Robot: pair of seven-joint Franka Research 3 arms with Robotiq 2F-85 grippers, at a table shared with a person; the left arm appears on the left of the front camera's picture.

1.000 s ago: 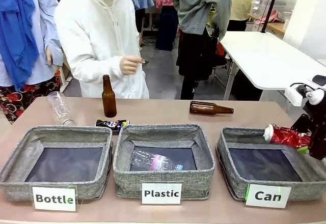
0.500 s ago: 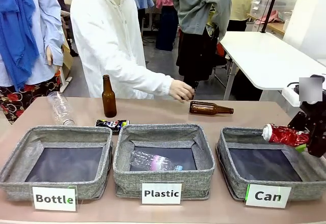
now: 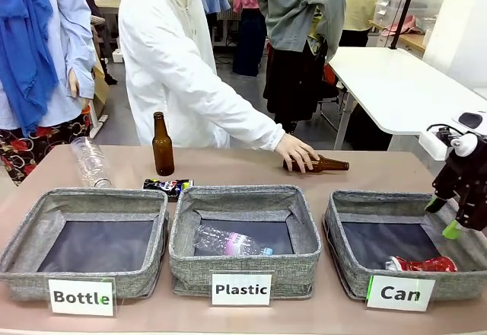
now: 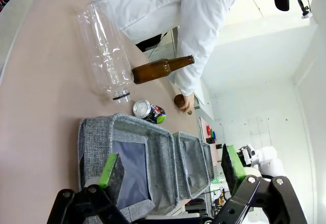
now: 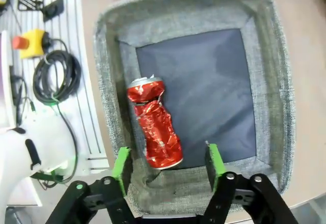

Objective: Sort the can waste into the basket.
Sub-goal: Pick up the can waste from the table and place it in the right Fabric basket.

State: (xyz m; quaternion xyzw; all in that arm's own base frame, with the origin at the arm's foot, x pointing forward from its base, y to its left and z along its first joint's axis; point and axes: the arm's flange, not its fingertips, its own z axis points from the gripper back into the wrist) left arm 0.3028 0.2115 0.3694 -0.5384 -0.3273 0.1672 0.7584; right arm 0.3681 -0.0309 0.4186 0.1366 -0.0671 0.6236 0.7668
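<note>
A crushed red-and-silver can [image 3: 421, 263] lies inside the grey basket labelled "Can" [image 3: 338, 232], against its front right wall. In the right wrist view this red can [image 5: 154, 124] rests on the dark lining of the basket [image 5: 270, 96]. My right gripper [image 3: 443, 218] hangs open above the basket's right rim, and it [image 5: 168, 164] holds nothing. A black printed can [image 3: 169, 186] lies on the table behind the two left baskets, also seen as the black can [image 4: 148, 110] from the left wrist. My left gripper [image 4: 170, 167] is open and empty.
A person's hand [image 3: 297, 152] rests on a lying brown bottle [image 3: 327, 164] behind the baskets. A brown bottle [image 3: 162, 145] stands at the back left beside a clear plastic bottle [image 3: 90, 161]. The "Plastic" basket [image 3: 243, 263] holds a clear bottle; the "Bottle" basket [image 3: 84, 274] sits left.
My right gripper opened and the crushed red can dropped from it into the "Can" basket. The person's hand reached across to the lying brown bottle.
</note>
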